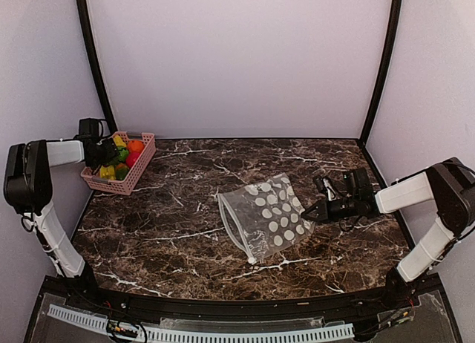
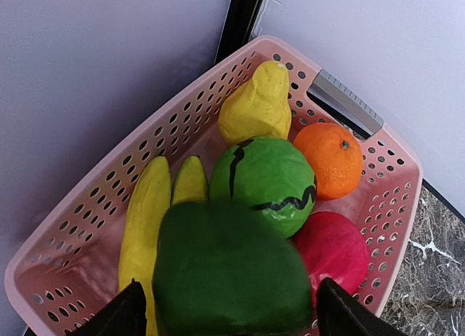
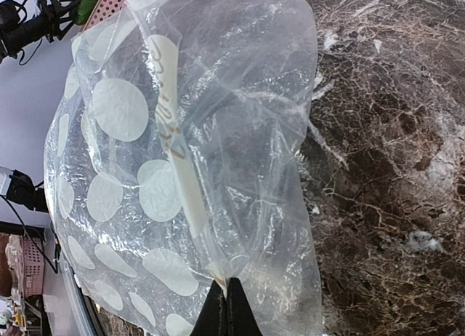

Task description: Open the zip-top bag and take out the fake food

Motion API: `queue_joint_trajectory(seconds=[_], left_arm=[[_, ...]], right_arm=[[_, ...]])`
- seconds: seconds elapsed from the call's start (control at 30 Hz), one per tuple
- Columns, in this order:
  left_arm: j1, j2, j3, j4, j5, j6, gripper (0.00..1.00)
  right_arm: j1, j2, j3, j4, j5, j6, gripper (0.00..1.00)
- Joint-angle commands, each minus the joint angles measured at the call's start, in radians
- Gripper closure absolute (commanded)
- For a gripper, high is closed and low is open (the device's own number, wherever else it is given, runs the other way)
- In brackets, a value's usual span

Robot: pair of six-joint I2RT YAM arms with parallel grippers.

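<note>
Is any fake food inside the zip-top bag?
No, the zip-top bag is see-through and holds nothing, while the fake food lies in the pink basket.

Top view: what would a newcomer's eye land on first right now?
The bright fake food heaped in the pink basket at the far left corner of the table, with the left gripper straddling a green piece there. Then the dotted zip-top bag lying mid-table, looking empty, its edge pinched by the right gripper.

The clear, pale-dotted zip-top bag (image 1: 267, 217) lies slack on the middle of the desk (image 1: 171, 232), and the glossy yellow, green, orange and red fake food (image 1: 121, 157) sits piled in the pink basket (image 1: 142, 167) far left.
</note>
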Motion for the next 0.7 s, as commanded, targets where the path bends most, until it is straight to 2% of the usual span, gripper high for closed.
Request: queue_joint_trajectory(seconds=[0.0, 0.43, 0.67], left_arm=[[0.008, 0.005, 0.043, -0.056, -0.038, 0.002, 0.17], [0.006, -0.082, 0.024, -0.075, 0.005, 0.018, 0.03], [-0.078, -0.183, 0.046, -0.135, -0.001, 0.083, 0.01]], right_arm=[[-0.007, 0.01, -0.013, 0.027, -0.015, -0.01, 1.0], [0.015, -0.006, -0.009, 0.032, -0.022, -0.002, 1.0], [0.081, 0.003, 0.02, 0.04, 0.001, 0.023, 1.0]])
